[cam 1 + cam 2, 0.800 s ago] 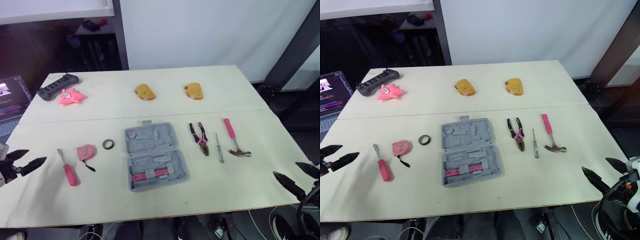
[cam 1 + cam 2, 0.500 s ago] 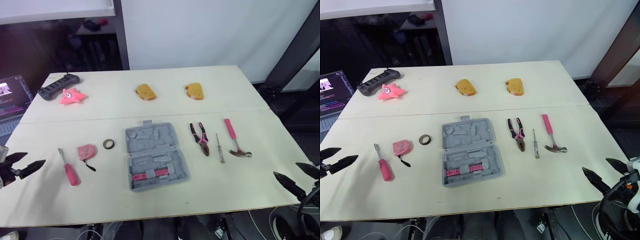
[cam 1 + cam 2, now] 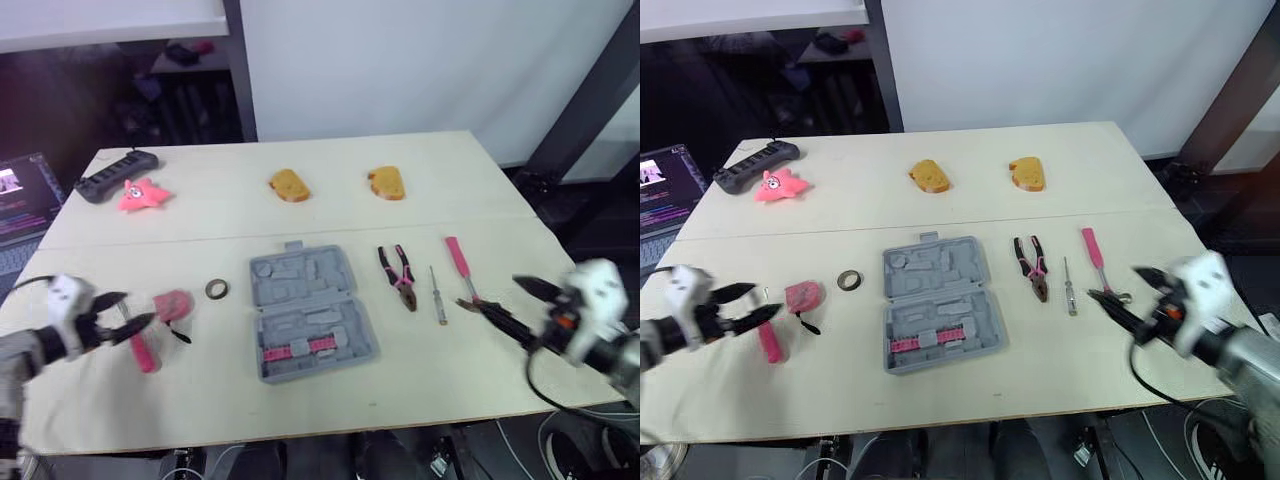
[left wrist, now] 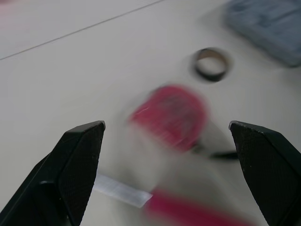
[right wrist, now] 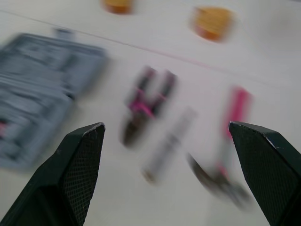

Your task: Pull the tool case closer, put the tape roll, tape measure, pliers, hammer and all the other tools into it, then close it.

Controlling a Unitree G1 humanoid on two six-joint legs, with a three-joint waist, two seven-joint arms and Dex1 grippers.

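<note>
Wide pale table (image 3: 430, 190), with the grey tool case (image 3: 310, 312) lying open near its middle, lid half toward the far side, not yet pulled to the near edge. Left arm stretched in low over the near left of the table, left gripper (image 3: 138, 309) pointing inward, its fingers (image 4: 77, 160) spread wide and holding nothing, poised above the shaft of the pink-handled screwdriver (image 3: 141, 351) with the tape measure (image 4: 171, 115) just ahead between the tips. Right arm likewise stretched in over the near right, right gripper (image 3: 490, 292) turned inward, wide apart and empty, tips well above the table, not touching the hammer (image 3: 457, 260). To the right of the case, in a row and apart from one another: pliers (image 3: 400, 277), thin screwdriver (image 3: 437, 293), then the hammer with its pink handle pointing away. Between the tape measure and the case, lying flat, the small tape roll (image 3: 216, 289).
</note>
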